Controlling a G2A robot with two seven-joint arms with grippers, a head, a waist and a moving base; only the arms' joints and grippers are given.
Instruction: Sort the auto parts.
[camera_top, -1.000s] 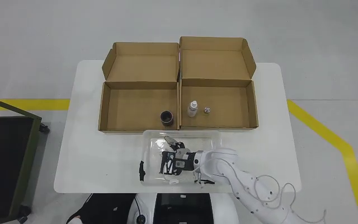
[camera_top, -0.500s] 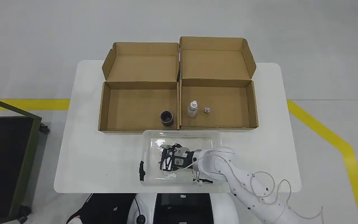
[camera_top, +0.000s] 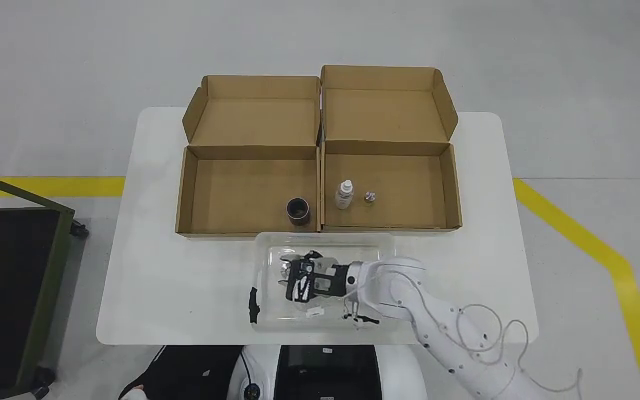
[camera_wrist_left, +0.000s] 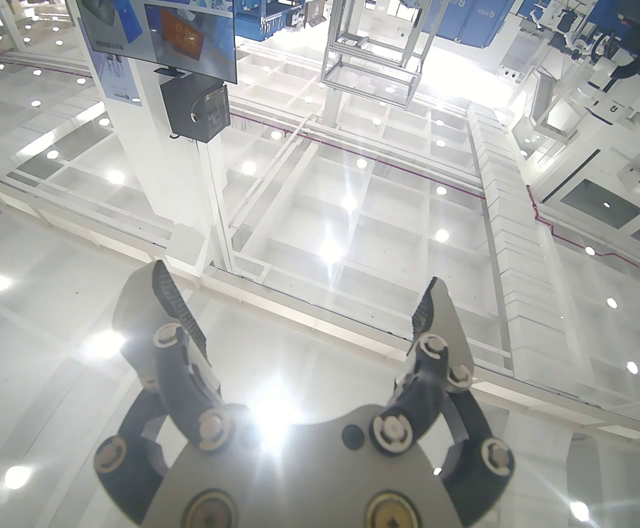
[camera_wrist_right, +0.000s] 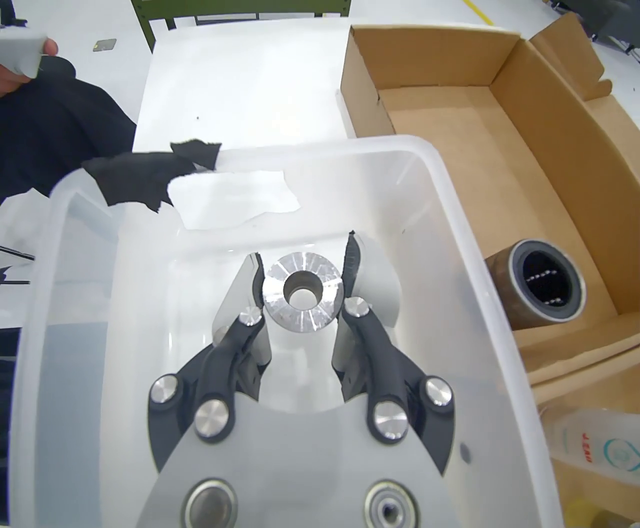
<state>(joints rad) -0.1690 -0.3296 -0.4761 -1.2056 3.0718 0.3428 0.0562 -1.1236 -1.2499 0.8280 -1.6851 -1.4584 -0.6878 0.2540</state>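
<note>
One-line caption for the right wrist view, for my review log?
Right gripper shut on a silver metal ring inside the clear plastic bin, beside a cardboard box holding a dark cylindrical bearing.

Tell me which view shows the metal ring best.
Right wrist view: the metal ring sits close between the jaws of the right gripper, bore visible. Top view: tiny, mostly under that gripper. Left wrist view faces the ceiling.

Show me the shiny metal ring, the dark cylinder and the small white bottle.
metal ring (camera_wrist_right: 277, 285): right wrist view, flat face beside its hole.
dark cylinder (camera_wrist_right: 501, 290): right wrist view, outer side wall.
white bottle (camera_top: 345, 195): top view, its body.
</note>
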